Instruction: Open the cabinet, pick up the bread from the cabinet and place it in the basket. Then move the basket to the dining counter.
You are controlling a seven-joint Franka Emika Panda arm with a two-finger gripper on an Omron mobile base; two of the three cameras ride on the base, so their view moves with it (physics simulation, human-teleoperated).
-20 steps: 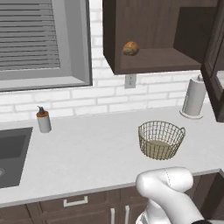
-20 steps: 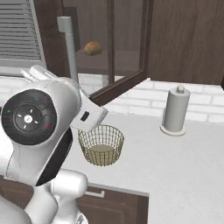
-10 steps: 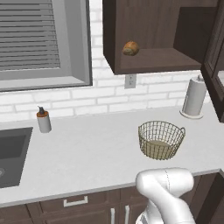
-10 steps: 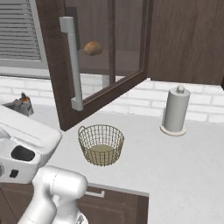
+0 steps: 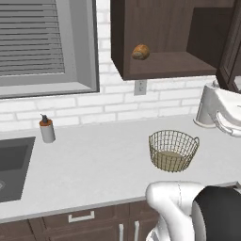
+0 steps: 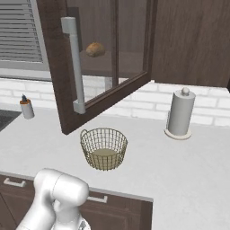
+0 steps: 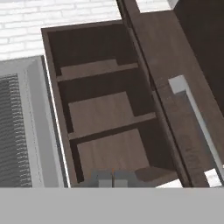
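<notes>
Dark brown wooden wall cabinet (image 6: 188,40) with glass-panelled door (image 6: 108,58) swung open; long vertical silver bar handle (image 6: 74,67) facing outward. Opening step judged done; step in hand judged the reach for the bread.

Grey-white tabletop (image 5: 94,164) under the cabinet, with dark sink (image 5: 12,164) at its left end.

White paper-towel roll on a stand (image 6: 179,114) upright near the brick wall, well apart from the basket.

Round tan-gold wire-mesh basket (image 6: 103,148) with beige base upright on the tabletop, below the open door, nothing in it.

Small grey soap dispenser (image 5: 46,129) beside the sink.

Small round golden-brown bread roll (image 5: 140,52) on the lowest cabinet shelf, towards its left end, untouched.

Tool (image 7: 113,179) with fingertips pressed together, holding nothing, aimed into the cabinet interior in the hand view.

Next move judged to call for: fingers spread wide before approach, entry past the door edge without clipping it, tool levelled with the roll, closing around its middle.

No brand, label or legible writing anywhere.
</notes>
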